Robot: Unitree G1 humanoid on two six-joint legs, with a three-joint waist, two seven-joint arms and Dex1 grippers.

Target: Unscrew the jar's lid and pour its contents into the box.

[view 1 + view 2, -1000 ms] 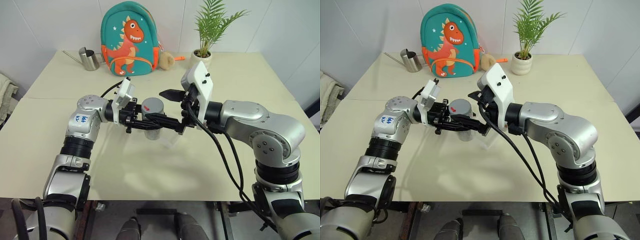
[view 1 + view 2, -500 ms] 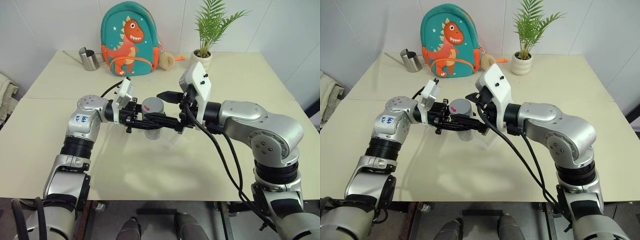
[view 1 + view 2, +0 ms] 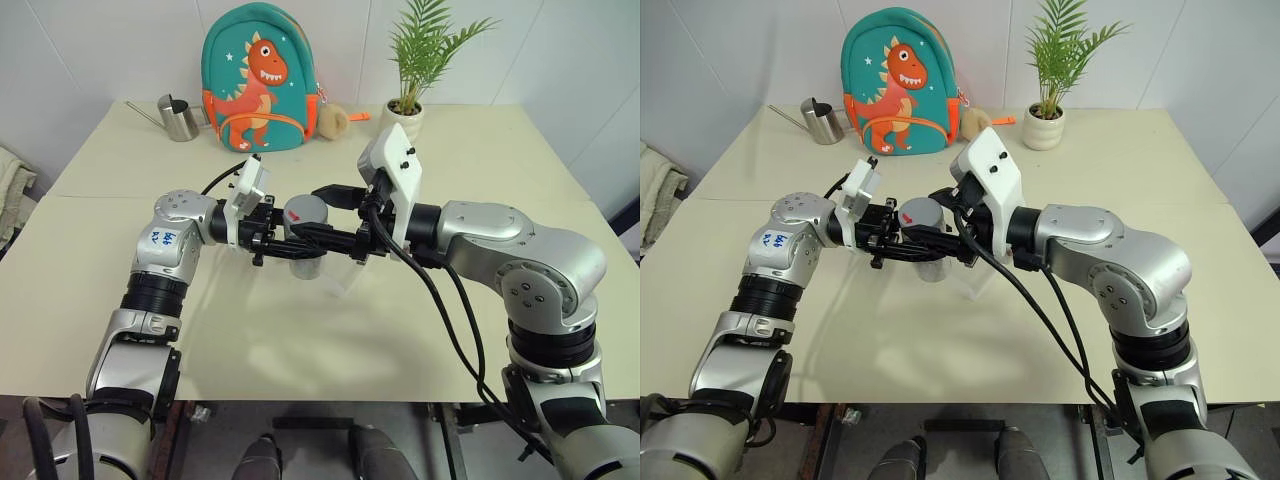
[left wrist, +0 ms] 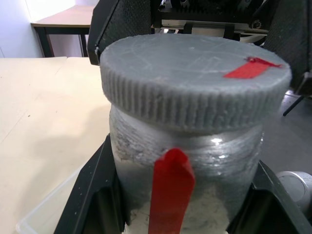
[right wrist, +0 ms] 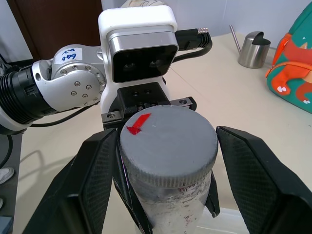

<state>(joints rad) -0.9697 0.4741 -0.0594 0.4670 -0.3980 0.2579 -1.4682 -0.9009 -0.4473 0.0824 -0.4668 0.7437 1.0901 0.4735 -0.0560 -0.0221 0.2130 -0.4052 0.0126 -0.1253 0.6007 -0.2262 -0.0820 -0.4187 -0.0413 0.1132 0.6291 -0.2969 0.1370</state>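
Closing in from wide apart a second ago, the right gripper (image 3: 322, 212) has drawn its two black fingers toward the lid (image 3: 306, 212) from either side. In the right wrist view one finger (image 5: 95, 180) looks to touch the rim, while the other (image 5: 253, 170) stands a little off it — so the grip looks not quite made. That would put the task at the start of the unscrewing; the lid sits fully on the jar (image 4: 183, 180).

The left gripper (image 3: 290, 246) is clamped on the jar's body below the lid, holding it upright in the air above the box (image 3: 340, 280), which lies on the table (image 3: 450, 330).

Both forearms lie level and meet over the middle of the table — the left reaching across to the right, the right angled forward and left.
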